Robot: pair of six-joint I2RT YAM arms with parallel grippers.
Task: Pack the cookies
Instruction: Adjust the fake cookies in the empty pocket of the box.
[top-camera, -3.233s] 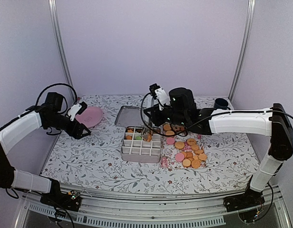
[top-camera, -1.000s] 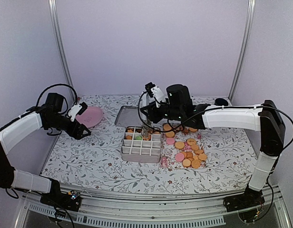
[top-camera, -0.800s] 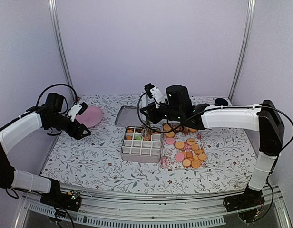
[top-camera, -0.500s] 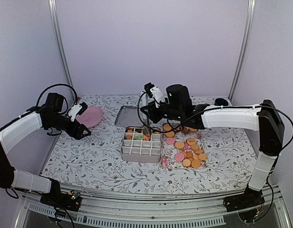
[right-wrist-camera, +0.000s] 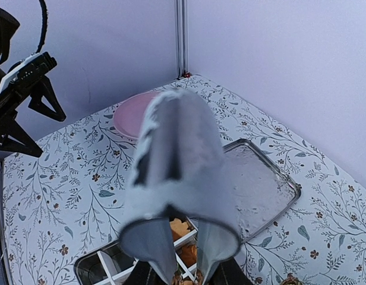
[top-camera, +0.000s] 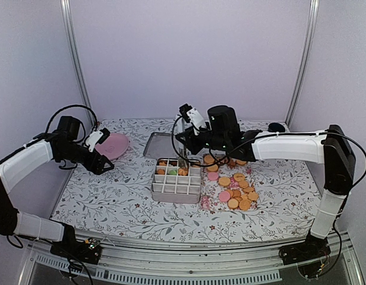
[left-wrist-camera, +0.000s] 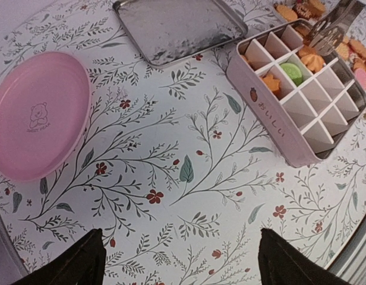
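Right gripper (top-camera: 191, 142) is squeezing tongs (left-wrist-camera: 331, 27) above the divided box (top-camera: 176, 190), cookies (top-camera: 236, 185) lying in cells beneath them and piled beside. Left gripper (left-wrist-camera: 182, 270) is gaping empty; only its camera is catching the bear on the pink plate (left-wrist-camera: 40, 119).

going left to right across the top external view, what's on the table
pink plate → divided box → loose cookies → dark cup
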